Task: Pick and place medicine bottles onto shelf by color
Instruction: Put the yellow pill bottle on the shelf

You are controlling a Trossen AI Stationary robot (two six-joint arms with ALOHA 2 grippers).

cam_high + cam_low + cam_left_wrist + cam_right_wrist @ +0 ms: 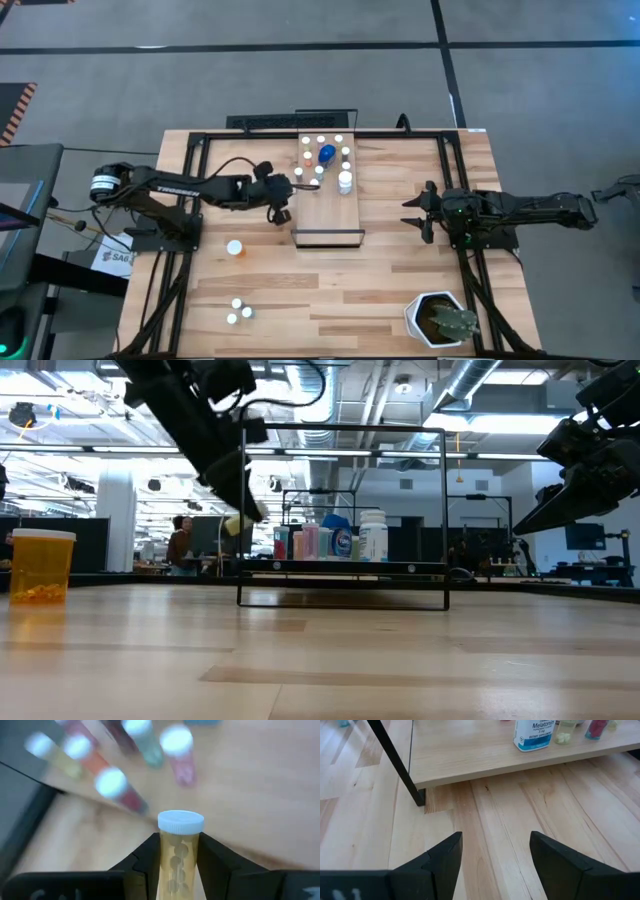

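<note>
The shelf [328, 190] is a light-wood board with a dark rim at the table's far middle, raised on thin dark legs. Several small white-capped bottles and a blue one [327, 154] stand on its far half. My left gripper [281, 211] is at the shelf's left edge, above the table, shut on a yellowish white-capped bottle [178, 851]. My right gripper [494, 851] is open and empty, right of the shelf. An orange bottle [234, 247] and three small bottles [239, 311] stand on the table at the near left. My left gripper pinches the yellowish bottle's body [177, 865] between its two fingers, below the white cap [181, 820]. The fingers lie along the bottle, whose cap end sticks out past the fingertips. In the low view the bottle [237, 523] is lifted clear of the table.
A white hexagonal plant pot [440, 320] stands at the near right corner. A white Melatonin bottle [534, 733] stands on the shelf's right side. The shelf's near half is bare board. A dark frame [345, 510] stands over the shelf.
</note>
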